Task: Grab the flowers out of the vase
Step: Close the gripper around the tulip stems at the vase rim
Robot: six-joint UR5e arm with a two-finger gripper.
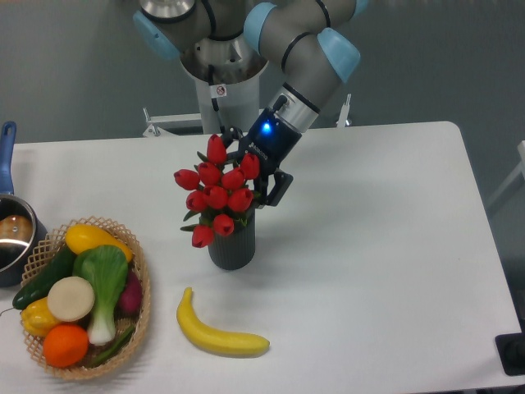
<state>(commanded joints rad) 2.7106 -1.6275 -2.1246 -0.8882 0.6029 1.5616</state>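
The flowers (216, 195), a bunch of red tulip buds with small green leaves, stand in the vase (232, 245), a small dark grey ribbed cylinder at the table's middle. My gripper (255, 167) comes down from the upper right and sits right behind the top of the bunch. One dark finger (277, 186) shows to the right of the buds and another dark part shows at the upper left, so the jaws stand apart on either side of the bunch. The buds hide the fingertips. The stems are hidden inside the vase.
A yellow banana (220, 334) lies in front of the vase. A wicker basket (144, 297) of vegetables and fruit stands at the front left. A metal pot with a blue handle (6, 148) sits at the left edge.
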